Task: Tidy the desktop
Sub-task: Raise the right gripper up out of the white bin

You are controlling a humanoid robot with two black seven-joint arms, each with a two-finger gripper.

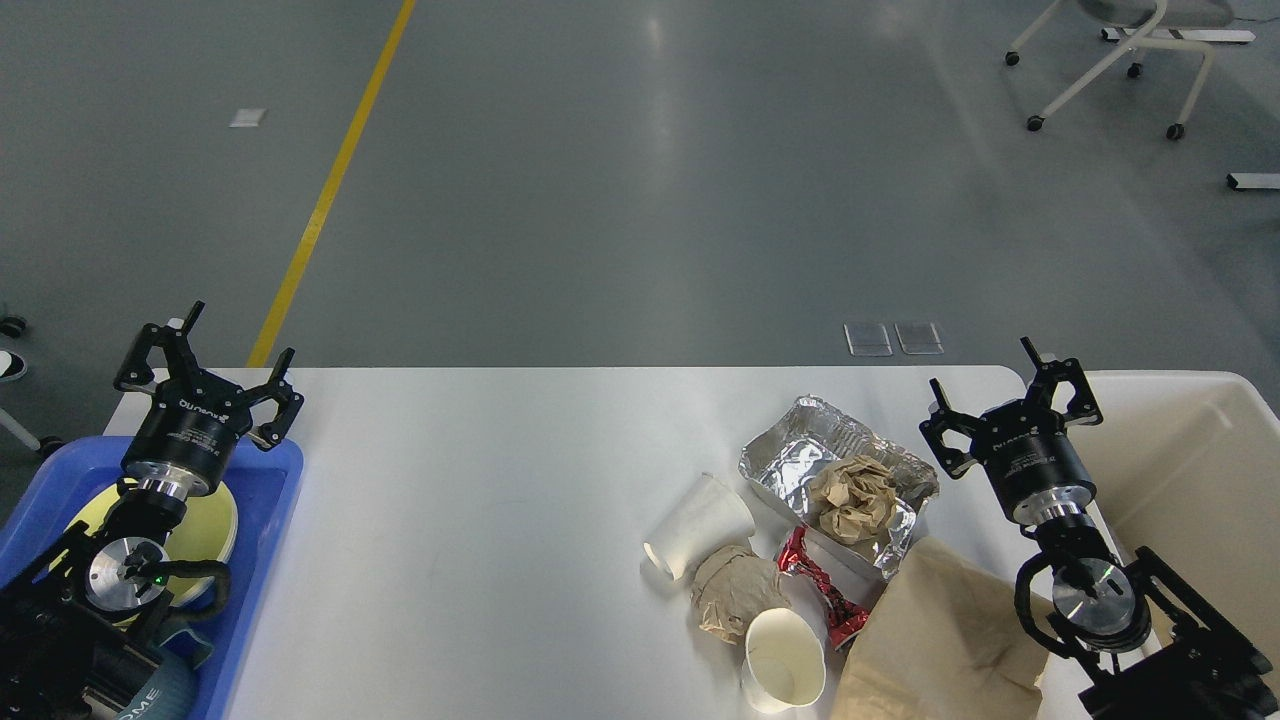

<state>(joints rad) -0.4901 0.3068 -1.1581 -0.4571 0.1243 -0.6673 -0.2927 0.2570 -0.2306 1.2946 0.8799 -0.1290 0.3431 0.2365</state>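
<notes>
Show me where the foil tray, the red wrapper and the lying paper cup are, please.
foil tray [790,465]: head view, bare foil floor.
red wrapper [815,585]: head view, its middle.
lying paper cup [700,525]: head view, side wall.

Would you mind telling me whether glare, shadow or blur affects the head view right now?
Head view: sharp throughout, no motion blur on either gripper, left or right. Soft overhead glare streaks the grey floor, and a faint sheen lies on the desktop. The foil tray glints brightly; shadows under the cups are short and soft.

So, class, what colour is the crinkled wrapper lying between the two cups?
Red wrapper, clearest in the head view.
</notes>
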